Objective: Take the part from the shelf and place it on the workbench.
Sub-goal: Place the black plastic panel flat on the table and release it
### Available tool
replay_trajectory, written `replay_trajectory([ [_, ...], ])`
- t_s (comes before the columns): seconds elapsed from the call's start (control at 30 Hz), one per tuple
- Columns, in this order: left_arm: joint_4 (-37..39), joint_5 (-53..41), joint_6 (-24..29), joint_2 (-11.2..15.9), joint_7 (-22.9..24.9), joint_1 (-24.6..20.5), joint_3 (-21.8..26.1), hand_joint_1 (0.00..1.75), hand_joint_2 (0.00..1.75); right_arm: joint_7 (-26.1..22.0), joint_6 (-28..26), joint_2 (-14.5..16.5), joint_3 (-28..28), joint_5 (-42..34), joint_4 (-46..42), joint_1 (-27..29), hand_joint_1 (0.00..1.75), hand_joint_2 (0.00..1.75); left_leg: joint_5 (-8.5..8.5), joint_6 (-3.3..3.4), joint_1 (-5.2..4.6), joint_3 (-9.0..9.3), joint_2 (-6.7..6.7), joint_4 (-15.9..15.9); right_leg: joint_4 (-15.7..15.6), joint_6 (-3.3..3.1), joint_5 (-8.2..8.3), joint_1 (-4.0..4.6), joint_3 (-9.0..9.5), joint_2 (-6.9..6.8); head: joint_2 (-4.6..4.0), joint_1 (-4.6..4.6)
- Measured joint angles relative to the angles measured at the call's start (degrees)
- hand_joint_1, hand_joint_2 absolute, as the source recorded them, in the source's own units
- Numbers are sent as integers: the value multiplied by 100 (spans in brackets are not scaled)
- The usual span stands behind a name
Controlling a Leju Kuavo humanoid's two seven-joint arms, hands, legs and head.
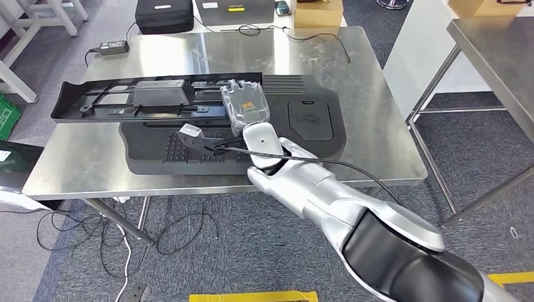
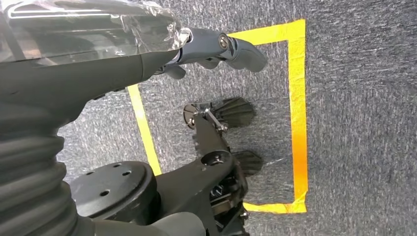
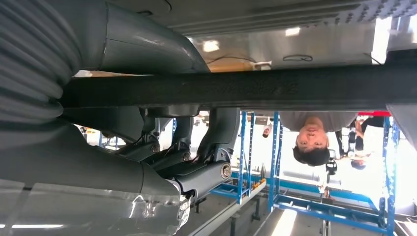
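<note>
Currently logged: my right hand reaches over the steel workbench, fingers wrapped around the edge of the long black part. That part is held above the workbench, its near edge overlapping a second black panel. My left hand hangs above grey carpet marked with yellow tape; fingers open, holding nothing.

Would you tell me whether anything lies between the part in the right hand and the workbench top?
Yes. A wider black panel lies on the workbench. The right half of the part, where the right hand grips it, is over that panel. Its left end is over bare steel.
</note>
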Motion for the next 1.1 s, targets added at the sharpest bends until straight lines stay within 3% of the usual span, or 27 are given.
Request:
replay_trajectory([
  [0.03, -2, -1, 0, -3, -2, -1, 1, 0, 175, -4, -4, -2, 0, -1, 2, -18, 175, 175, 43, 13, 22, 65, 9, -97, 191, 14, -97, 2, -93, 14, 0, 13],
  [0.1, -5, -1, 0, -7, -4, -5, 4, 0, 175, -7, -14, -7, 0, -11, 7, -35, 175, 175, 48, 7, 35, 96, 18, -130, 844, 58, -357, -27, -455, 27, 0, 65],
  [0.13, -6, -1, 0, -8, -4, -1, 5, 0, 175, -3, -18, -12, 0, -21, 10, -29, 175, 175, 29, -13, 50, 96, 19, -112, 1128, 88, -422, -48, -629, 27, 0, 82],
  [0.17, -7, -1, 0, -10, -4, 4, 6, 0, 175, 0, -19, -18, 0, -32, 14, -21, 175, 175, -2, -44, 74, 96, 19, -80, 1245, 121, -388, -74, -726, 25, 0, 97],
  [0.2, -8, -1, 0, -11, -4, 9, 6, 0, 175, 2, -20, -25, 0, -40, 18, -17, 175, 175, -44, -86, 107, 95, 19, -33, 1148, 160, -249, -103, -715, 21, 0, 107],
  [0.23, -9, -1, 0, -13, -4, 12, 6, 0, 175, 2, -20, -29, 0, -44, 21, -18, 175, 175, -101, -139, 146, 93, 19, 36, 857, 207, -37, -137, -603, 7, 0, 121],
  [0.3, -10, -1, 1, -3, -3, 8, 9, 0, 175, -4, -22, -31, 0, -45, 26, -18, 175, 175, -235, -269, 200, 59, 22, 212, 317, 273, 178, -160, -370, -8, 0, 171],
  [0.33, -12, -1, 1, 3, -4, 6, 11, 0, 175, -8, -24, -31, 0, -47, 29, -14, 175, 175, -288, -326, 205, 37, 23, 286, 204, 246, 180, -156, -321, 0, 0, 188],
  [0.4, -17, -1, 1, 8, -4, 11, 15, 0, 175, -11, -28, -35, 0, -50, 35, -10, 175, 175, -336, -401, 195, 23, 26, 344, 244, 110, 89, -125, -342, 44, 0, 165],
  [0.5, -27, -1, -2, -7, -4, 15, 15, 0, 175, -7, -30, -29, 0, -50, 37, -30, 175, 175, -465, -439, 223, 22, 7, 485, 266, -66, 34, -100, -315, 96, 0, 45],
  [0.53, -30, 0, -2, -8, -4, 11, 15, 0, 175, -7, -31, -23, 0, -49, 37, -38, 175, 175, -593, -425, 213, -83, -16, 730, 258, -105, 20, -92, -289, 107, 0, -1],
  [0.6, -30, 0, -2, -7, -4, 12, 15, 0, 175, -9, -31, -14, 0, -49, 37, -42, 175, 175, -902, -366, 153, -513, -65, 1525, 255, -159, -11, -58, -252, 127, 0, -98],
  [0.67, -30, -2, -2, -7, -4, 32, 15, 0, 175, -11, -31, -9, 0, -51, 37, -37, 175, 175, -982, -291, 77, -918, -93, 2103, 256, -198, -38, -8, -224, 161, 0, -172],
  [0.7, -30, -3, -2, -7, -4, 41, 15, 0, 175, -11, -31, -8, 0, -51, 37, -36, 175, 175, -855, -236, 38, -984, -103, 2087, 255, -213, -53, 17, -204, 182, 0, -191],
  [0.73, -30, -4, -2, -7, -4, 45, 15, 0, 175, -11, -31, -8, 0, -52, 37, -37, 175, 175, -632, -166, -8, -941, -115, 1848, 252, -226, -69, 36, -176, 202, 0, -203],
  [0.8, -30, -5, -2, -4, -4, 46, 15, 0, 175, -12, -31, -8, 0, -52, 37, -36, 175, 175, -173, -14, -101, -697, -152, 1091, 237, -232, -99, 63, -123, 233, 0, -215],
  [0.83, -30, -5, -2, -2, -4, 46, 15, 0, 175, -13, -31, -8, 0, -52, 38, -32, 175, 175, -54, 37, -141, -586, -167, 788, 226, -224, -107, 68, -108, 246, 0, -217],
  [0.93, -30, -7, -2, 2, -4, 43, 15, 0, 175, -13, -31, -8, 0, -53, 39, -20, 175, 175, -43, 81, -185, -484, -166, 512, 169, -157, -110, 61, -86, 261, 0, -222],
  [1.0, -30, -8, -2, 1, -6, 37, 17, 0, 175, -15, -31, -10, 0, -52, 40, -30, 175, 175, -23, 94, -150, -422, -154, 412, 193, -96, -162, 73, -74, 230, 0, -204],
  [1.03, -30, -9, -2, 0, -8, 31, 20, 0, 175, -19, -32, -11, 0, -52, 41, -40, 175, 175, -12, 105, -130, -385, -149, 359, 333, -71, -251, 80, -128, 202, 0, -173],
  [1.1, -30, -17, -2, -1, -11, 24, 30, 0, 175, -37, -40, -13, 0, -57, 42, -45, 175, 175, -15, 130, -119, -343, -144, 320, 955, -34, -537, 78, -432, 142, 0, -104],
])
